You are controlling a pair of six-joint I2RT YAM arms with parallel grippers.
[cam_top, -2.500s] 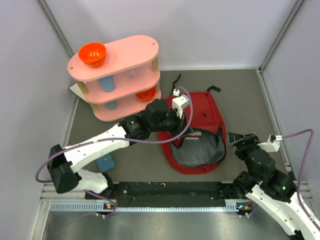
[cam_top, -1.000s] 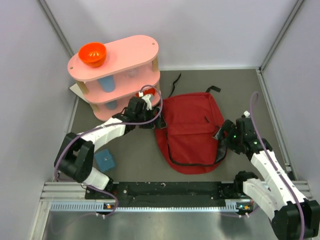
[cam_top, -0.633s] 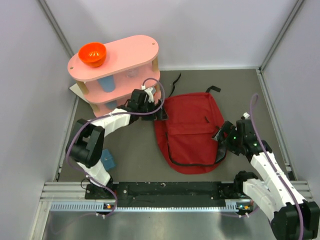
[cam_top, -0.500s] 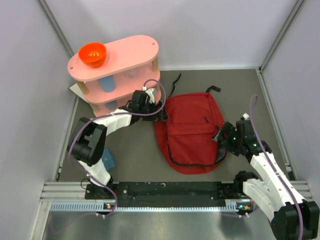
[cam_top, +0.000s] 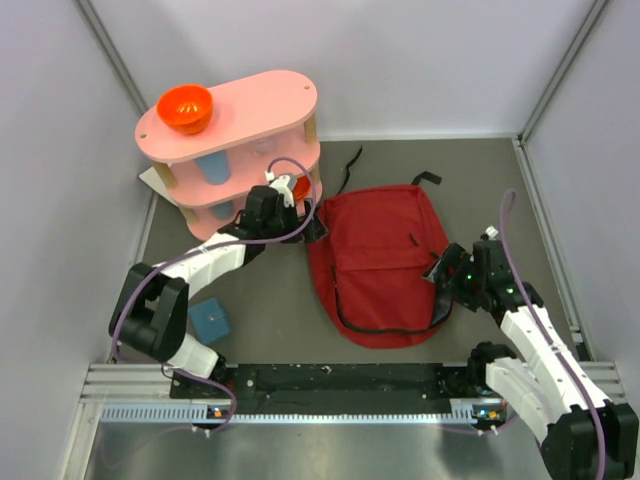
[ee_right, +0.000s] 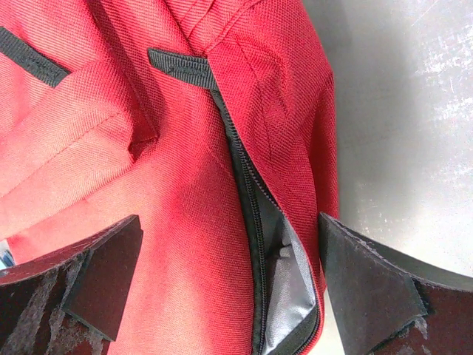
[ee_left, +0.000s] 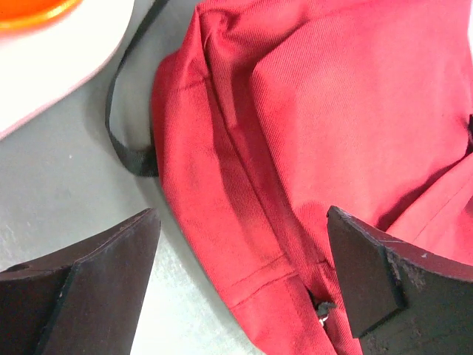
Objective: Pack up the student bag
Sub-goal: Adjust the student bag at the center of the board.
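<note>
From above, the student bag [cam_top: 385, 250] lies flat on the bench [cam_top: 480, 175], right of centre, with its black straps [cam_top: 347, 168] trailing off the far end. My left hand [cam_top: 318, 228] is at the bag's far-left corner, between it and the pink shelf unit [cam_top: 240, 115]. My right hand [cam_top: 440, 285] is at the bag's right edge, near its lower corner. An orange bowl [cam_top: 185, 108] sits on the shelf unit's top tier, and a small blue block [cam_top: 210, 320] lies on the bench near my left arm's base.

Through my left wrist camera, my left hand [ee_left: 240, 274] is spread wide and grips nothing. One finger [ee_left: 96, 274] is over bare bench and the other [ee_left: 392, 274] over red cloth, so the bag's edge [ee_left: 222, 185] runs through the gap. A black strap [ee_left: 122, 140] loops out from under the bag toward the shelf unit's pale base [ee_left: 59, 52], where an orange thing [ee_left: 29, 7] shows at the corner of the view.

Through my right wrist camera, my right hand [ee_right: 229, 281] is also wide open and has hold of nothing. The bag's zip [ee_right: 247, 192] runs down between my fingers and is parted at the lower end, showing grey lining [ee_right: 288, 281]. A black webbing tab [ee_right: 181, 65] sits at the top of the zip. To the right of the bag is bare bench [ee_right: 399, 111].
</note>
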